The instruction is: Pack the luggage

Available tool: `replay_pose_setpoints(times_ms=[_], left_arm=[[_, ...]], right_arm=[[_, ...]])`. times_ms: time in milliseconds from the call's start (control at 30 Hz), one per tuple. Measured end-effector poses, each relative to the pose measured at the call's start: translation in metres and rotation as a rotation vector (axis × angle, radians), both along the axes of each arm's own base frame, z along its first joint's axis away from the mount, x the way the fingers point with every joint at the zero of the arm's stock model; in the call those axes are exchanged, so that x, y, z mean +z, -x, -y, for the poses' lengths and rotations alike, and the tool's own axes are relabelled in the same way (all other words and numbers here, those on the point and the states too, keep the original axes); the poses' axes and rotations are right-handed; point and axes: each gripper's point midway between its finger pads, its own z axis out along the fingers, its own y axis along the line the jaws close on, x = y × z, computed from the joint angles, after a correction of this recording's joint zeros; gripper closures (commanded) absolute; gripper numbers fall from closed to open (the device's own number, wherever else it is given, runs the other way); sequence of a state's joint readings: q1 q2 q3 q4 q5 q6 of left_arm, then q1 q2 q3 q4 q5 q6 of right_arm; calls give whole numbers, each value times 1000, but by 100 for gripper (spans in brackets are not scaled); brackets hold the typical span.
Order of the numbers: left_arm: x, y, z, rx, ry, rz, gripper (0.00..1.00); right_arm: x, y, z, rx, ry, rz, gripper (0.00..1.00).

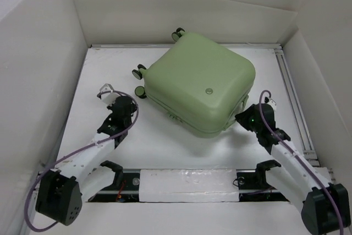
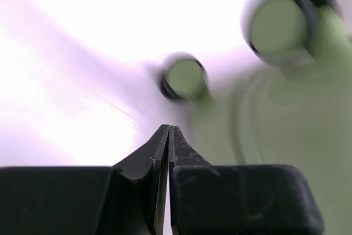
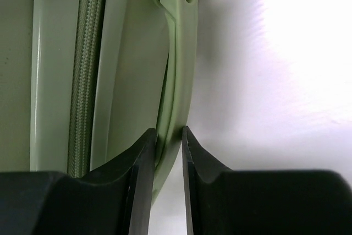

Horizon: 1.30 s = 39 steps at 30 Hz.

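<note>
The luggage (image 1: 198, 81), a pale green hard-shell suitcase, lies closed and flat in the middle of the table, its wheels (image 1: 139, 72) pointing left. My left gripper (image 1: 129, 102) sits just left of it, shut and empty. In the left wrist view its tips (image 2: 169, 127) meet, with two blurred wheels (image 2: 184, 78) ahead. My right gripper (image 1: 242, 116) is at the suitcase's near right side. In the right wrist view its jaws (image 3: 169, 131) pinch the thin green handle (image 3: 179, 81), which stands next to the zipper (image 3: 85, 81).
White cardboard walls (image 1: 49, 53) box in the table on the left, back and right. A metal rail (image 1: 291, 86) runs along the right edge. A white padded strip (image 1: 187, 182) lies along the front between the arm bases.
</note>
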<state>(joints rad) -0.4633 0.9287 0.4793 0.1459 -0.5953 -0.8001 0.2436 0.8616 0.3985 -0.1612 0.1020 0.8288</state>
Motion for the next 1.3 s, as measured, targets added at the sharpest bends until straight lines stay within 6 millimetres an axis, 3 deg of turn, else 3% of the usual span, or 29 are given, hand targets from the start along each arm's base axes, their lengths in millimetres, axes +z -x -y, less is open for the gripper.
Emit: replay_pose_setpoints(times_ms=[67, 133, 200, 267, 367, 433, 500, 533, 567, 667, 767, 933, 1100, 1300], left_arm=[[-8, -7, -17, 24, 3, -33, 100], [-14, -11, -15, -7, 9, -64, 100], [-13, -8, 3, -96, 22, -66, 100], [2, 3, 37, -238, 51, -3, 100], [24, 39, 93, -488, 99, 118, 100], [17, 70, 126, -650, 115, 149, 98], [-5, 98, 150, -778, 95, 121, 86], [-19, 112, 161, -835, 71, 93, 69], [-29, 124, 169, -878, 49, 74, 63], [-56, 153, 190, -992, -52, 10, 57], [-62, 150, 198, -989, -120, -8, 57], [-41, 131, 213, -938, -147, 52, 57], [-28, 113, 221, -878, -177, 80, 63], [-27, 93, 227, -835, -232, 73, 71]], right_arm=[[0, 7, 10, -24, 21, 0, 100], [-1, 12, 16, -32, 36, -3, 100], [-1, 14, 18, -32, 46, -1, 100], [-2, 13, 18, -28, 51, -4, 100], [-3, 12, 18, -19, 61, -8, 100], [-5, 11, 18, -11, 70, -17, 100], [-5, 9, 17, -5, 78, -23, 100], [-3, 6, 18, 0, 87, -21, 100], [-3, 5, 18, 1, 90, -21, 100], [-3, 3, 19, 3, 101, -23, 100], [-3, 2, 19, 7, 107, -23, 100], [-3, 2, 19, 14, 115, -22, 100], [-3, 2, 19, 15, 115, -22, 100], [-3, 0, 19, 19, 122, -17, 100]])
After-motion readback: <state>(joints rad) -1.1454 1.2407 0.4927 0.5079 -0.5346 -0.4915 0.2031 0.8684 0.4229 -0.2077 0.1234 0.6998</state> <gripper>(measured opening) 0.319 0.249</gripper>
